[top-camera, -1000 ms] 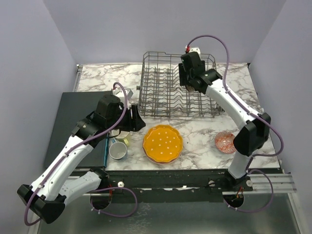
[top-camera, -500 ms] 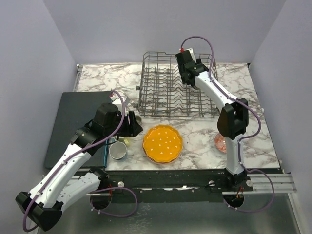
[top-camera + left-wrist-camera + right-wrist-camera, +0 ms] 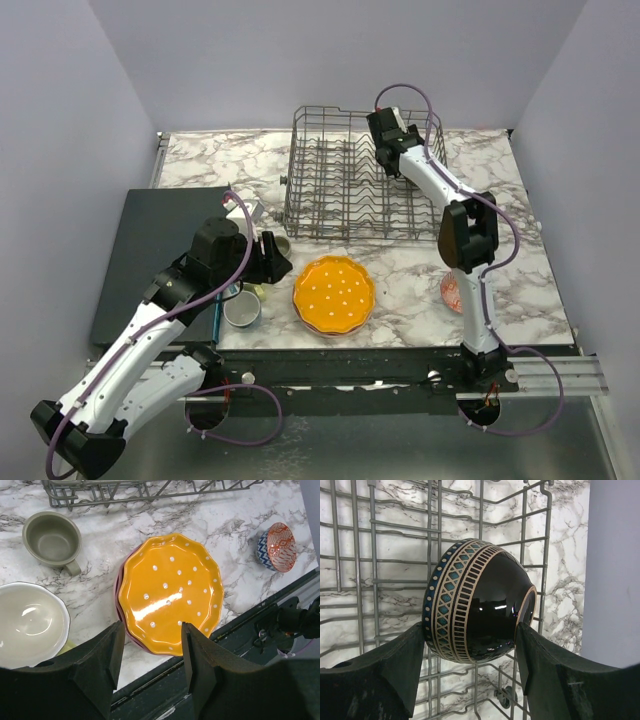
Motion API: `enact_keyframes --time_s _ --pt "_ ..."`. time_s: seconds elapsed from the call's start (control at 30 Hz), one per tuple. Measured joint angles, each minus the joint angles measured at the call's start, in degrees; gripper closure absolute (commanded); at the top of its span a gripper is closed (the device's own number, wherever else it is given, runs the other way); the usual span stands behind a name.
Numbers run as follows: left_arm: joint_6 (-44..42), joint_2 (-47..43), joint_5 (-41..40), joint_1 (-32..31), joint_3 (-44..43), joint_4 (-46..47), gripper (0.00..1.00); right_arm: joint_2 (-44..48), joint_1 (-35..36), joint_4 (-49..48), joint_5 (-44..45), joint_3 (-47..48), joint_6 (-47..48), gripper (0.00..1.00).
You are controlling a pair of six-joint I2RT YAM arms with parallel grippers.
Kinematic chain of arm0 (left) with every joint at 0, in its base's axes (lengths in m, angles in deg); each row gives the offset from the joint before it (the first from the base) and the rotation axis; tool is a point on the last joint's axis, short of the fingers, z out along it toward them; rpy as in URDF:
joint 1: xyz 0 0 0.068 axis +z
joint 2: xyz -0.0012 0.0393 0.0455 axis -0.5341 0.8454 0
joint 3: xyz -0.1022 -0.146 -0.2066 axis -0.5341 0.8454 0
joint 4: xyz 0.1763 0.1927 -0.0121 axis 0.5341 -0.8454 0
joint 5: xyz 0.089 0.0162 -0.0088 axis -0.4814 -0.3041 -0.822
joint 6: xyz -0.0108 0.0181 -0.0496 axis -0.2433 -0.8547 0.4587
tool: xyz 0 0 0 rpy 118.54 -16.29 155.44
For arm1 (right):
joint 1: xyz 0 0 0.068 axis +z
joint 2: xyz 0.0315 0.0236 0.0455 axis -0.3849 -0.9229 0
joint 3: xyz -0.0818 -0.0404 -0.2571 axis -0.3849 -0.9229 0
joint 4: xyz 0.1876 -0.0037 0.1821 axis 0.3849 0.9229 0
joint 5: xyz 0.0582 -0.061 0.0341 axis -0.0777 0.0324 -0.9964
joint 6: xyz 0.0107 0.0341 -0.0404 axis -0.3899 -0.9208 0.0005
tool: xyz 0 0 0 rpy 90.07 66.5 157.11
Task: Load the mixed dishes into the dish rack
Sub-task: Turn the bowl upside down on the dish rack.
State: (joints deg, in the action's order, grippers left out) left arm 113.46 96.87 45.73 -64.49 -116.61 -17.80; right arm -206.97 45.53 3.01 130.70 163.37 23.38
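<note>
Right gripper (image 3: 471, 632): clamped on a glossy dark bowl (image 3: 480, 605), one finger against each side.
Dark bowl: tipped on its side, blue-and-tan patterned band to the left, held over the wires of the dish rack (image 3: 439, 530) near its far right corner.
Left gripper (image 3: 151, 635): jaws apart, nothing between them, hovering above the orange dotted plate (image 3: 170, 592).
Orange dotted plate: flat on the marble table (image 3: 240, 515), stacked on a pink plate (image 3: 120, 607), just in front of the rack.
Other dishes: grey mug (image 3: 52, 540) and white bowl (image 3: 27, 622) left of the stack, small patterned bowl (image 3: 277, 545) to its right.
</note>
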Motion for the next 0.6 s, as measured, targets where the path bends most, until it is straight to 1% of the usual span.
enact_keyframes --time_s 0.6 --pt "0.02 -2.05 -0.92 0.00 0.35 0.39 0.45 -8.04 -0.92 -7.08 4.04 3.89 7.32 0.75"
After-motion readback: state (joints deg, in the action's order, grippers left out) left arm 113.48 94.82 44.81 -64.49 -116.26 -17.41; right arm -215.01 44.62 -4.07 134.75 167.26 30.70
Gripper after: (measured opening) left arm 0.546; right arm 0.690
